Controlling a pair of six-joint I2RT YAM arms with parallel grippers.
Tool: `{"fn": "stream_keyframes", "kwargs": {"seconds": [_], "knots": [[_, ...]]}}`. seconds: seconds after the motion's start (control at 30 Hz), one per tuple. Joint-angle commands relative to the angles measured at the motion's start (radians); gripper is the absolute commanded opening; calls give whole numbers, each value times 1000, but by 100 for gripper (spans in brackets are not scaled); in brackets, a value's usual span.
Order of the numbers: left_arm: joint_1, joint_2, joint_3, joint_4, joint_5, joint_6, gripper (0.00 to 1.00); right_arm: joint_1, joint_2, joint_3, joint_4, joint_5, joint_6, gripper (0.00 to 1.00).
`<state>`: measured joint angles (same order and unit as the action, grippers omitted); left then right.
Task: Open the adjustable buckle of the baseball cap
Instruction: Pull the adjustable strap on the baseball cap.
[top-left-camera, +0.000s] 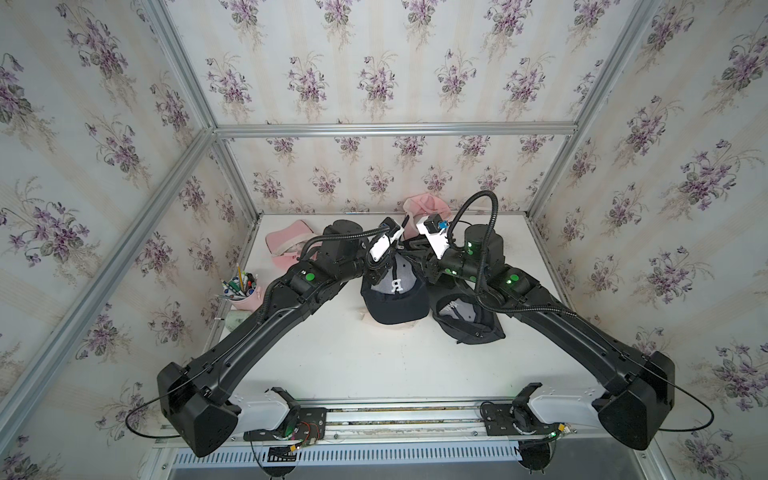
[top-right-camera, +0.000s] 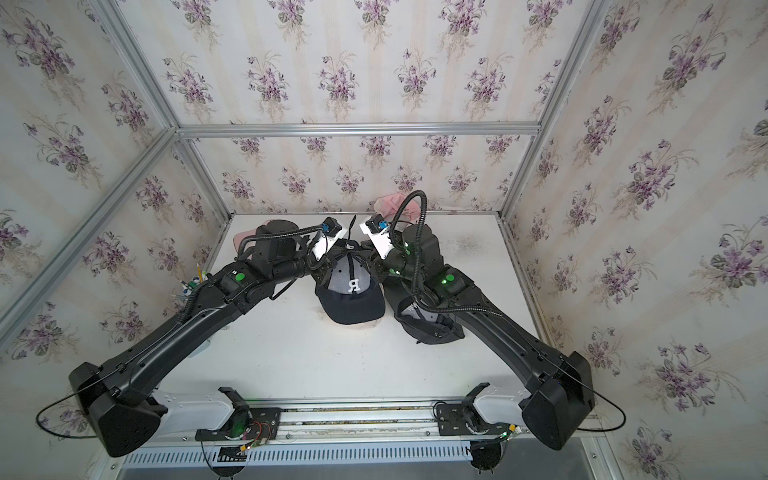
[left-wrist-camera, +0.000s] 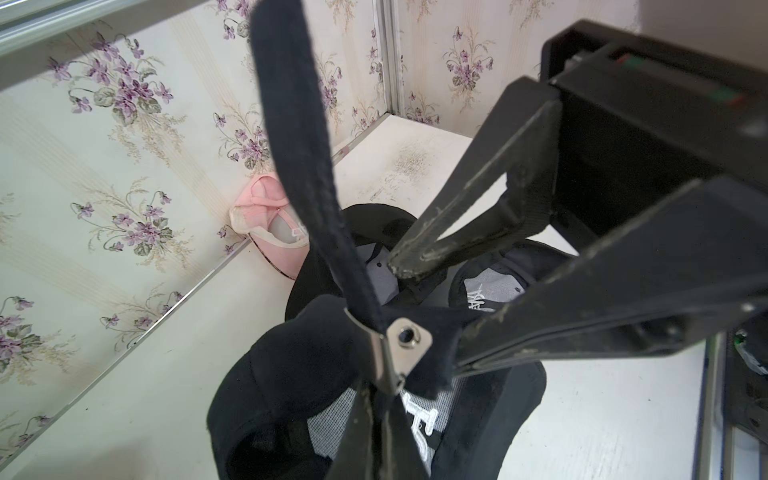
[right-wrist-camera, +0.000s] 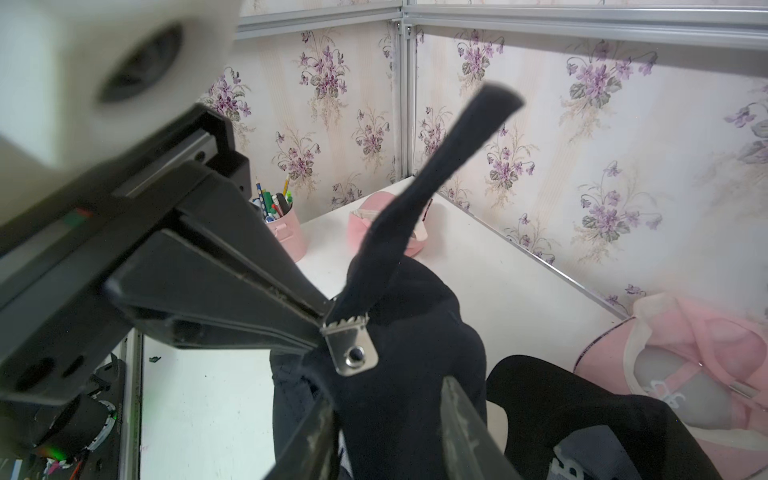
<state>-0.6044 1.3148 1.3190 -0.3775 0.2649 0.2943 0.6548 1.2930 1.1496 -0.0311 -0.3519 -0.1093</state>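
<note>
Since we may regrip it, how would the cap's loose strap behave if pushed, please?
Likely soft but not limp: the strap stands up from the buckle with a slight curve. Probably light, being thin cloth; a push should bend it.

Probably a lab test booth: aluminium frame (top-left-camera: 395, 129), wallpapered panels (top-left-camera: 374, 62).
</note>
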Motion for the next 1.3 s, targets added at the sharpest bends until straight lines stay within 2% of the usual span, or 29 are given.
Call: {"fn": "stream_keyframes", "kwargs": {"seconds": [0.0,0.17,0.23,0.43,0.57,1.0,1.27], "knots": [[2,8,15,-16,50,-20,0,3,-4,-3,38,-18,-43,31],[2,28,37,-44,64,-27,0,6,-33,-46,107,-45,-46,25],[2,34,42,-48,70,-30,0,6,-42,-57,124,-47,-49,19],[2,56,66,-68,86,-34,0,6,-47,-77,160,-71,-36,8],[2,70,83,-81,88,-38,0,6,-53,-101,198,-46,1,0],[0,79,88,-82,88,-86,0,6,-109,-238,480,102,188,0],[-1,78,80,-92,88,-103,0,6,-110,-261,538,180,235,0]]}}
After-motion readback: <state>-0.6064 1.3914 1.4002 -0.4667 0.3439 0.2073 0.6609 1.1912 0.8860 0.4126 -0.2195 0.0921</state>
